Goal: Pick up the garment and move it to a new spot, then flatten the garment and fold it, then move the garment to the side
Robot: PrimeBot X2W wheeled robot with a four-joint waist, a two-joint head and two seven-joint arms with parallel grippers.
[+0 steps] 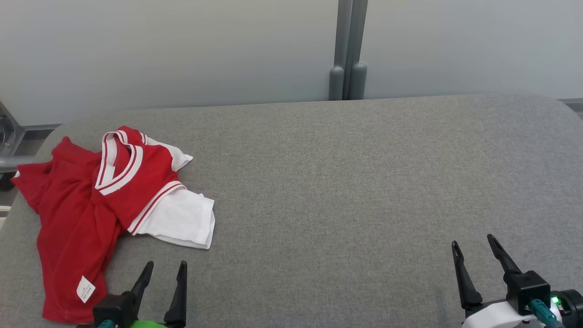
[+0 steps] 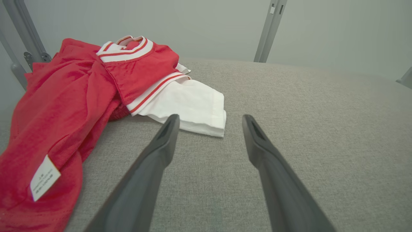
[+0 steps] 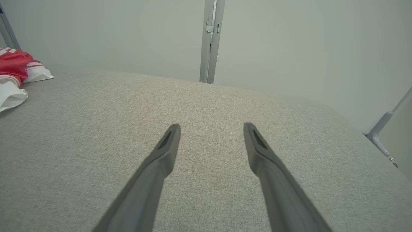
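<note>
On the grey padded table [image 1: 346, 182] a crumpled red shirt [image 1: 82, 205] with white sleeves lies far left, while the left gripper [image 1: 166, 263] and right gripper [image 1: 473, 240] stand spread, empty.

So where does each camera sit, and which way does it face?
Head view: on the robot's head, facing forward and down at the grey table; left gripper and right gripper, both open, at the bottom corners.
Left wrist view: on the left wrist, facing along its fingers toward the garment.
Right wrist view: on the right wrist, facing along its fingers across table toward a wall post.
Shared: all three catch the garment.
</note>
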